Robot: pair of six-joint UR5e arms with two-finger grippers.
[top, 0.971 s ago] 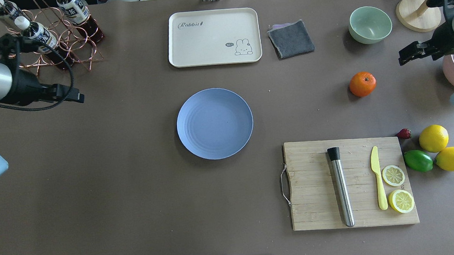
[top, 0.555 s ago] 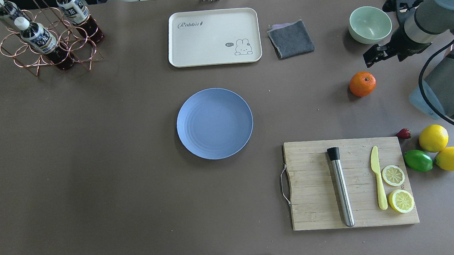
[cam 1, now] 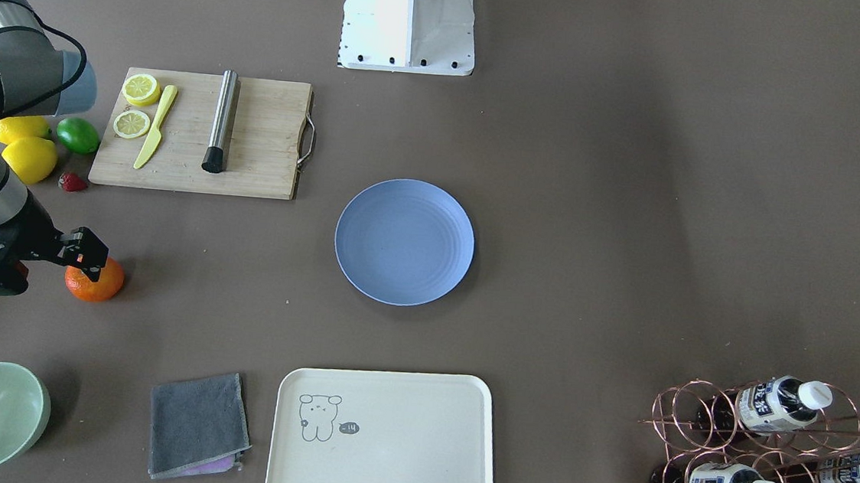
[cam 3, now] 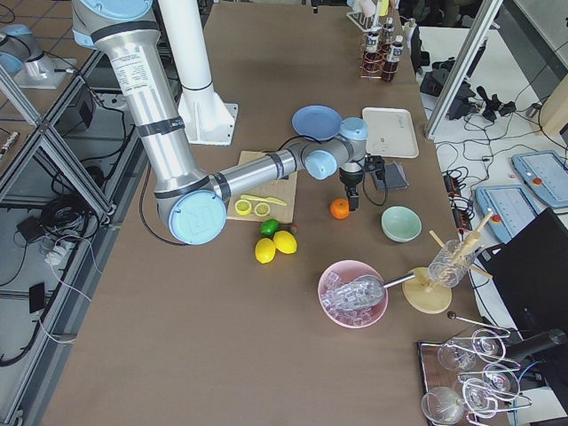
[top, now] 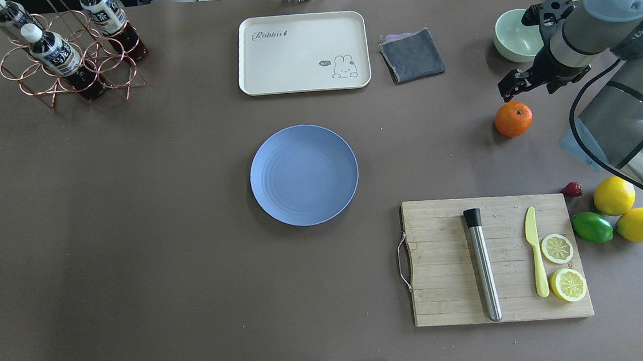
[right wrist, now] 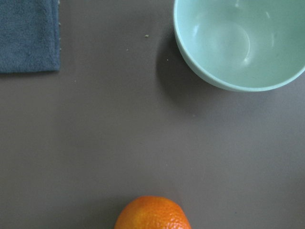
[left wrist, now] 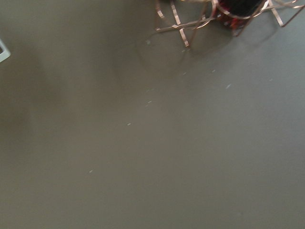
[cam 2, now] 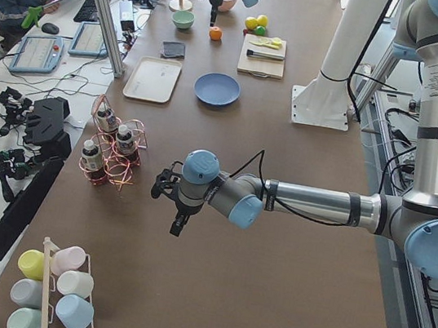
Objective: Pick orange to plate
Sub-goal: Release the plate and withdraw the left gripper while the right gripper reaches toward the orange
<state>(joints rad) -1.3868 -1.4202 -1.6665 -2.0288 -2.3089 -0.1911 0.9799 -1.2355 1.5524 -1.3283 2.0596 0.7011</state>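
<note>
Frontally, the right gripper (cam 1: 91, 253) overlaps the orange (cam 1: 93, 288); overhead, they're apart.

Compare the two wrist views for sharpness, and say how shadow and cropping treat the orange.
Left wrist view: motion-blurred, the copper rack smeared along the top edge. Right wrist view: sharp, but the orange is cut by the bottom edge; the green bowl throws a soft shadow lower left. Overhead view: even light, the orange whole, faint shadow on its left.
</note>
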